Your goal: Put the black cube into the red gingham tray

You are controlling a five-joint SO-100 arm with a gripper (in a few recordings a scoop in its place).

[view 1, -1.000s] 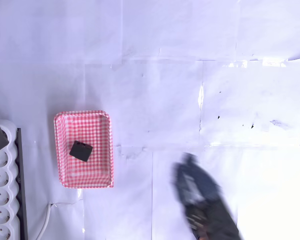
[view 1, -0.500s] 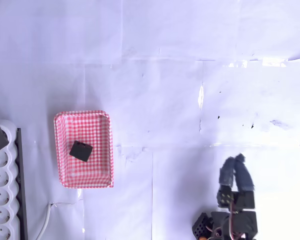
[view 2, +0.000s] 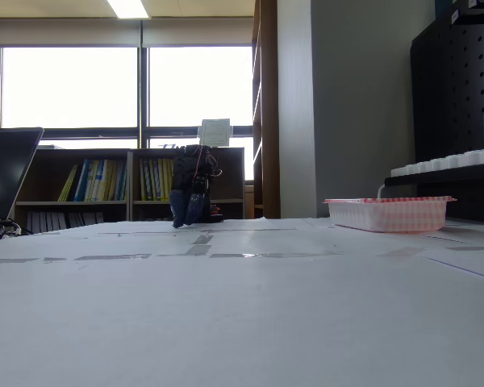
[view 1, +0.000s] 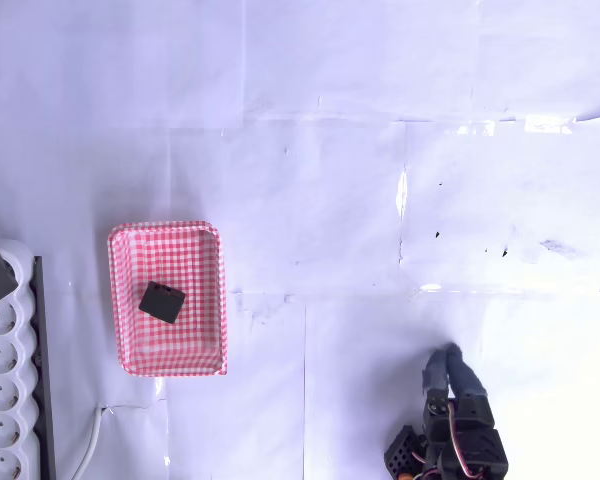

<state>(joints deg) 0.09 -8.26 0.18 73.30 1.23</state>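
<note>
Dark blue-grey claw (view 1: 448, 362) sits low on the bench (view 1: 310, 180) at about 5 o'clock in the overhead view, tips pointing toward 12 o'clock. Its two fingers (view 1: 437, 368) lie close side by side with only a thin sliver of white between them; nothing is between them. Whether they are fully pressed together, I cannot tell. Behind the fingers, toward 6 o'clock, the arm's black motor block with red and white wires runs to the frame edge.

Fixed view, low across the bench: the claw (view 2: 185, 219) hangs tip-down at the far side, tips at or just above the surface; contact cannot be judged.

White paper sheets cover the bench, joined by glossy tape seams.

Tray (view 1: 128, 300), red gingham, lies well apart from the claw, toward 9 o'clock of it, long side running 12 to 6. Cube (view 1: 162, 301), black, rests inside the tray, slightly toward 6 o'clock of its centre, turned at an angle to the rim. In the fixed view the tray (view 2: 387, 214) sits at 3 o'clock; its wall hides the cube.

Power strip (view 1: 2, 390), white, lies just beside the tray at 8 o'clock, at the frame edge.
</note>
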